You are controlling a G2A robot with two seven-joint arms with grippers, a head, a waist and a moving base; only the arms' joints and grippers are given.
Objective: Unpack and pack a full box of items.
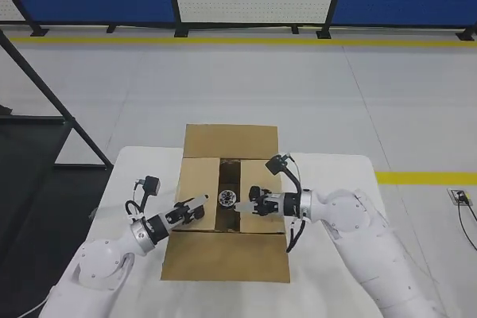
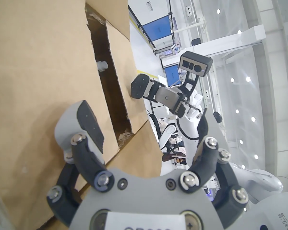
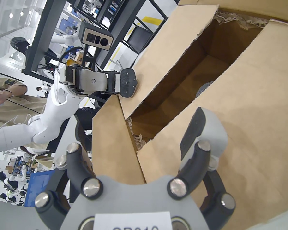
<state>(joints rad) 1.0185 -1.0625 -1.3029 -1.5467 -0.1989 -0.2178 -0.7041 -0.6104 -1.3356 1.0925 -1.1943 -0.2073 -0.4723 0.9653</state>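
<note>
Cardboard box (image 1: 222, 256) sits mid-worktop (image 1: 334, 171). End flaps are folded out flat; the two side flaps are lowered with a gap between them. A small round item (image 1: 227, 196) lies down in the gap. Left pincer (image 1: 197, 205) is spread, one finger against the left side flap. Right pincer (image 1: 243, 206) is spread at the right flap's inner edge.

Entry into the box (image 1: 225, 258) is one narrow slot (image 1: 230, 171) running 12 to 6 o'clock between the side flaps at 9 (image 1: 197, 176) and 3 o'clock (image 1: 264, 171). The left gripper (image 1: 200, 203) and right gripper (image 1: 242, 205) crowd its middle, above a round item (image 1: 227, 196). Bare surface (image 1: 135, 171) flanks the box.
</note>
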